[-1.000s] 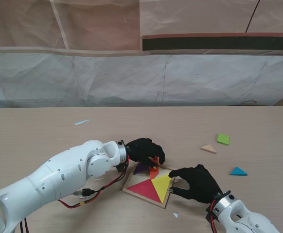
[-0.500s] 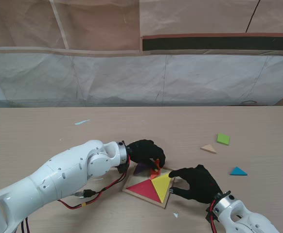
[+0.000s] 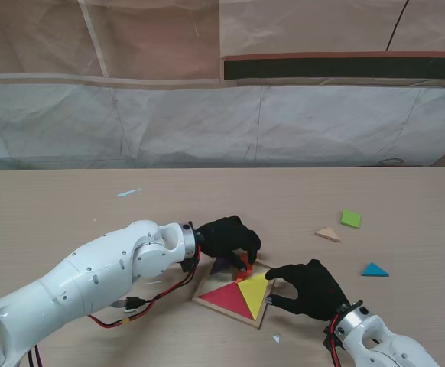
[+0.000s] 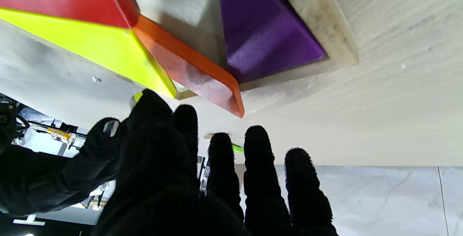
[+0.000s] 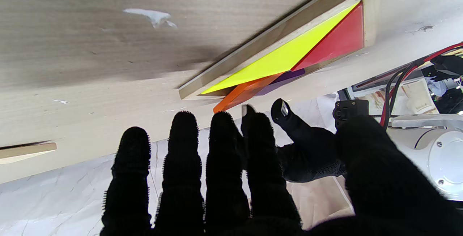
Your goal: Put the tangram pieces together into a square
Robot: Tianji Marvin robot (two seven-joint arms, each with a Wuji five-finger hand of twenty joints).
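On the wood-grain desk (image 3: 69, 206) a square wooden tray (image 3: 226, 307) lies near me, turned cornerwise, between the two black-gloved hands. A red triangle (image 3: 226, 297) and a yellow triangle (image 3: 256, 290) sit flat inside it, sharing one long edge; a purple piece (image 3: 222, 264) lies in the tray's far-left part, close against the wooden rim in the left wrist view. An orange piece (image 4: 195, 73) is tilted, one end touching the yellow and red pieces and the other end raised over the tray's far rim. The left hand (image 3: 228, 238) is at the tray's far corner with its fingers (image 4: 222, 156) curled down around that orange piece; from the stand view they appear to pinch it, but the left wrist view shows the fingertips just clear of its raised end, so I cannot tell whether they grip it. The right hand (image 3: 310, 288) rests at the tray's right edge, its fingers (image 5: 182, 145) straight and close together, holding nothing, the thumb set apart. Well to the right lie three loose pieces: a green square (image 3: 351, 219), a tan triangle (image 3: 328, 235) just beside it, and a blue triangle (image 3: 374, 270) nearer to me.
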